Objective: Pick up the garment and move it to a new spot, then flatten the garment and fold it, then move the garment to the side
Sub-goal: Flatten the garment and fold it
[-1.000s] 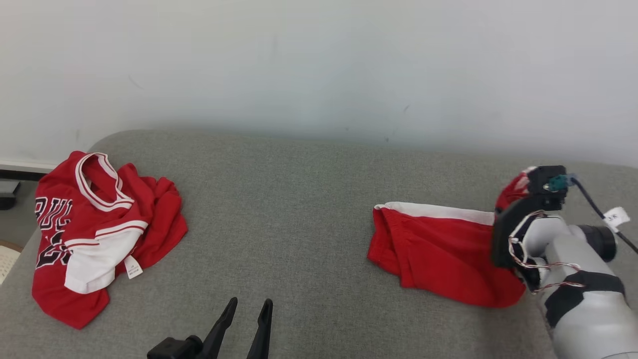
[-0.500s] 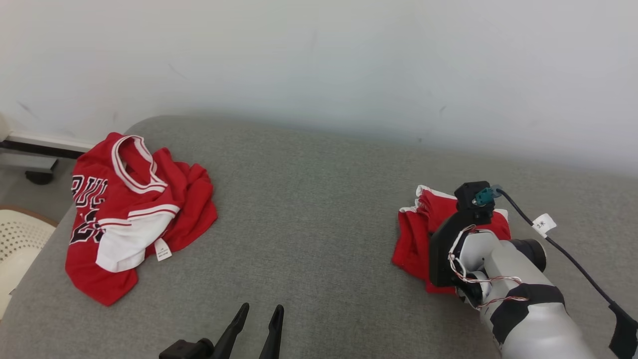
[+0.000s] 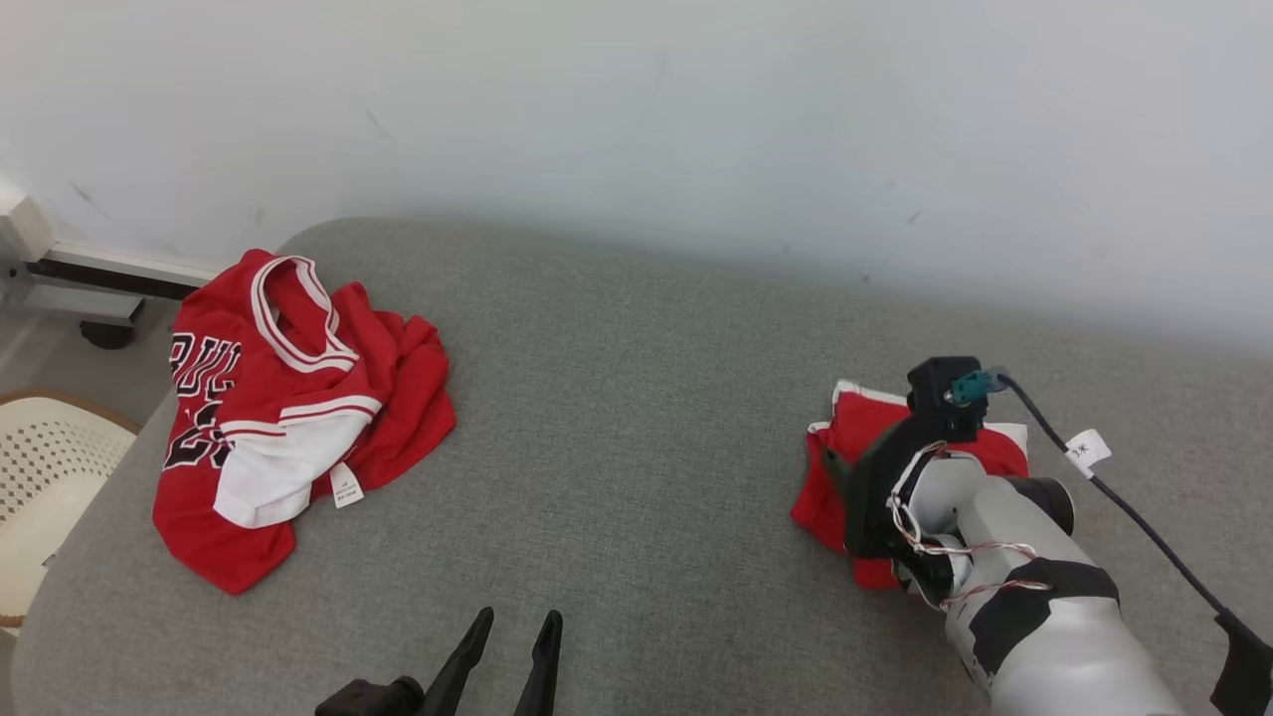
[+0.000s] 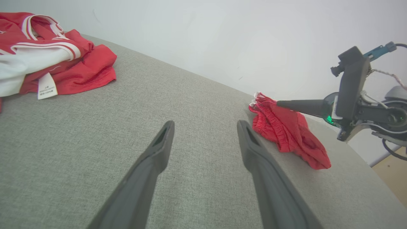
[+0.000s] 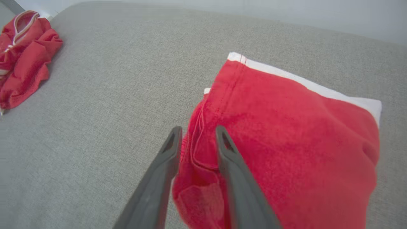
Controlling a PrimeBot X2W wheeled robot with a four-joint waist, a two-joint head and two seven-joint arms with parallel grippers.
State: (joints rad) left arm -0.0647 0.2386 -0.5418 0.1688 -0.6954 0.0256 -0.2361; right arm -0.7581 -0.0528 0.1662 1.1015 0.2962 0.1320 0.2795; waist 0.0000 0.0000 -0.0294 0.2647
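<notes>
As right gripper (image 5: pixel 197 128) reaches (parted), over garment (image 5: pixel 286 133)

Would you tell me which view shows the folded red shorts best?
The right wrist view: the shorts lie large, white band visible. In the head view the right arm covers part; the left wrist view shows them small, edge-on.

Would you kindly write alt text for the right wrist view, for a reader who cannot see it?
The right gripper, fingers parted, straddles the left edge of folded red shorts with a white band, lying on a grey cushion. A crumpled red jersey lies at the upper left.
</notes>
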